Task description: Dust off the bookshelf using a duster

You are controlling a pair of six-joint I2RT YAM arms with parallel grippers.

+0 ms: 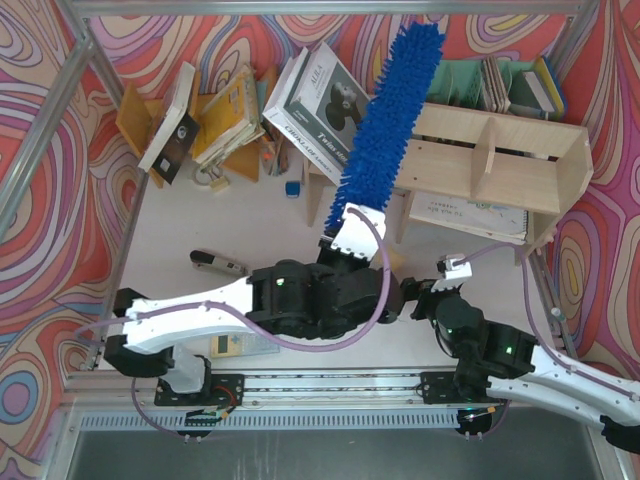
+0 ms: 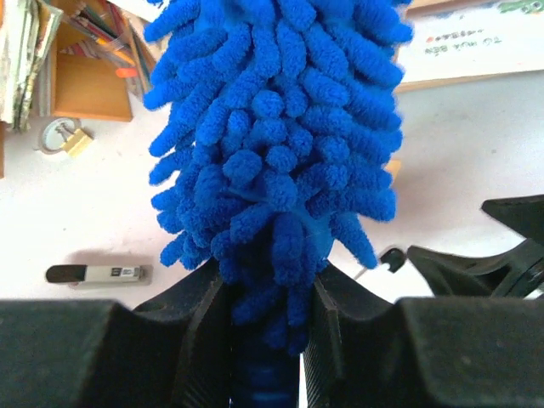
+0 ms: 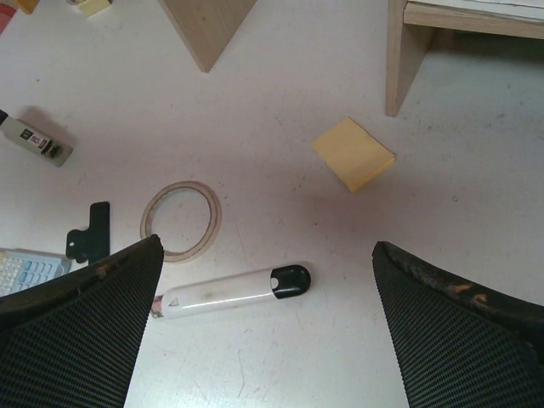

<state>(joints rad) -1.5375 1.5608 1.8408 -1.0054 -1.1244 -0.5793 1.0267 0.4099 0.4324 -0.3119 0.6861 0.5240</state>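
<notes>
From above, the left gripper (image 1: 348, 225) pinches the handle of the duster (image 1: 385, 120). The fluffy head runs toward one o'clock and crosses the left end of the bookshelf (image 1: 500, 160). Whether the fibres touch the wood cannot be told. The rest of the top tier extends toward three o'clock. A good stroke, I judge, sweeps that way with the head laid flat and pressure light, lifting over the upright divider.

In the left wrist view, the jaws are pressed onto the handle at six o'clock, just below the fluff. The hold looks centred, so tilt from the wrist rather than regrip.

In the right wrist view, the right gripper (image 3: 268, 280) is spread wide and empty above the table (image 3: 280, 102). A marker pen (image 3: 229, 293) lies beneath it, and a leg of the bookshelf stands at one o'clock. Holding this arm low and out of the sweep avoids a clash.
</notes>
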